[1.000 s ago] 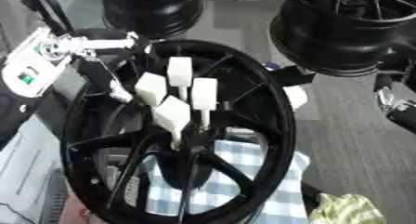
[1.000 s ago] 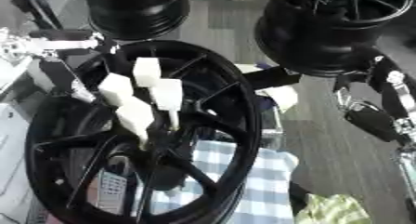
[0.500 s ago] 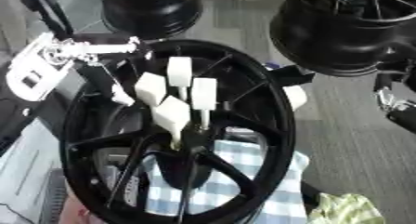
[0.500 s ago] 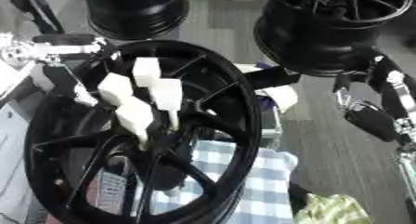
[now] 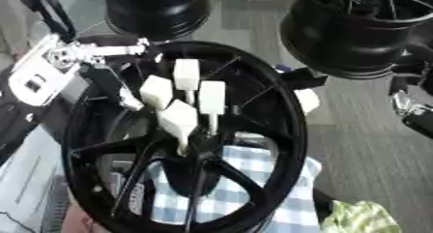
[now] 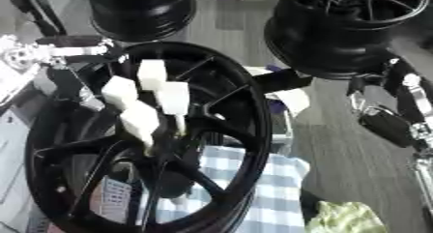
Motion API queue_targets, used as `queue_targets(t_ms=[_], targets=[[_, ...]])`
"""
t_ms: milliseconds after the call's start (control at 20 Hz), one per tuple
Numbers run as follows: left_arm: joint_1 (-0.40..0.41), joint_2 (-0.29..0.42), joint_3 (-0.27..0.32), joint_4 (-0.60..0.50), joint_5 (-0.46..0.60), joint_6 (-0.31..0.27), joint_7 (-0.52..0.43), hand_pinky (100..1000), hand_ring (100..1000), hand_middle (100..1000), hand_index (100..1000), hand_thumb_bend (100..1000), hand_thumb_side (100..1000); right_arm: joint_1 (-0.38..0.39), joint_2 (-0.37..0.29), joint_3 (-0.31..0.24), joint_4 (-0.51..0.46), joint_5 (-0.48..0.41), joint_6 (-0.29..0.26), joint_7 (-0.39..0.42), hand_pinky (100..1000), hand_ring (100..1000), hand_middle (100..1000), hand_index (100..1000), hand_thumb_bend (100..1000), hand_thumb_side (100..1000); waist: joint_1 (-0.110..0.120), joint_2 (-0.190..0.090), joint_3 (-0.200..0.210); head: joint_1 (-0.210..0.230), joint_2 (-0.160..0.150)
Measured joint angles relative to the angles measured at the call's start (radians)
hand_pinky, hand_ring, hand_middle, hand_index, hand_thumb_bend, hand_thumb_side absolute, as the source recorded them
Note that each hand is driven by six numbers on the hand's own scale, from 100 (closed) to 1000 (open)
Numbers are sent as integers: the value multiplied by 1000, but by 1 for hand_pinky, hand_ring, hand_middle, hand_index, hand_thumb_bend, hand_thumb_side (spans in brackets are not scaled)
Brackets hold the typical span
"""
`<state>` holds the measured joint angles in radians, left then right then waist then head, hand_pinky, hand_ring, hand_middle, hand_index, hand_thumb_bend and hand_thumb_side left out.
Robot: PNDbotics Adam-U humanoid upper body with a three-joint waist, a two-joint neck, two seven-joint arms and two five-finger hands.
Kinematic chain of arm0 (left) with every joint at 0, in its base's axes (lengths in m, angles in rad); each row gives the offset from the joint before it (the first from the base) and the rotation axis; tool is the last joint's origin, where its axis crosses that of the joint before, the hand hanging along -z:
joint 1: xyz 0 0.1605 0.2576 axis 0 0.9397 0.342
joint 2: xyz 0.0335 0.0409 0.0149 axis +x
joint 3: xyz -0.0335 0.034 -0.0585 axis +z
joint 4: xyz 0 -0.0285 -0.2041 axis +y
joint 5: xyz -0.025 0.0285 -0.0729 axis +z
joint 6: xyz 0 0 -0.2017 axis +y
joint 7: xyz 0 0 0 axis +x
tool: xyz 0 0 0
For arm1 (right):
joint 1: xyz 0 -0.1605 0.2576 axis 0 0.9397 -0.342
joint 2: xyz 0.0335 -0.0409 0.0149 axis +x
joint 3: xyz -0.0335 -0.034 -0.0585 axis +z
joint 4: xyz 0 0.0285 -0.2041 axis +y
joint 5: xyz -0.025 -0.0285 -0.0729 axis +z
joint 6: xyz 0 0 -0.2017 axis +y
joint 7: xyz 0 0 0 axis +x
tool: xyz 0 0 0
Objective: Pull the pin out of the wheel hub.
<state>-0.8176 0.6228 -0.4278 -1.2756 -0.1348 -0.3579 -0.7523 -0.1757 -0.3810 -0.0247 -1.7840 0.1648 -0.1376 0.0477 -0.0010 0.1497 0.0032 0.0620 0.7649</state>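
A large black wheel hub (image 5: 279, 130) stands tilted in the middle, over a blue checked cloth. Several pins with white block heads (image 5: 211, 97) stick out of its centre, close together. My left hand (image 5: 108, 80) comes in from the upper left on a silver and white arm and sits inside the rim, just left of the nearest white pin head (image 5: 156, 92). It is dark against the spokes, so whether it touches a pin is unclear. My right hand (image 6: 391, 123) shows at the right edge, away from the hub.
Two more black wheel hubs stand behind, one at the top left (image 5: 156, 9) and one at the top right (image 5: 355, 29). A white block on a black bracket (image 5: 306, 99) sits against the rim's right side. A yellow-green rag (image 5: 359, 218) lies at the lower right.
My left arm has shifted slightly beside the rim's upper left. The pins and the hub stand as before.
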Motion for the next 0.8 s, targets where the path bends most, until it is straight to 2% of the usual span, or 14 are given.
queue_targets(t_ms=[500,800], targets=[[4,1,0,-18,56,3,-3,578,440,439,549,476,298,0,5,0,3,0,0,1,753,796,769,922,100,297,0,0,3,0,0],[5,2,0,-25,56,1,-1,537,396,395,512,406,206,0,6,0,6,0,-1,1,753,796,768,922,100,297,0,0,3,0,0]])
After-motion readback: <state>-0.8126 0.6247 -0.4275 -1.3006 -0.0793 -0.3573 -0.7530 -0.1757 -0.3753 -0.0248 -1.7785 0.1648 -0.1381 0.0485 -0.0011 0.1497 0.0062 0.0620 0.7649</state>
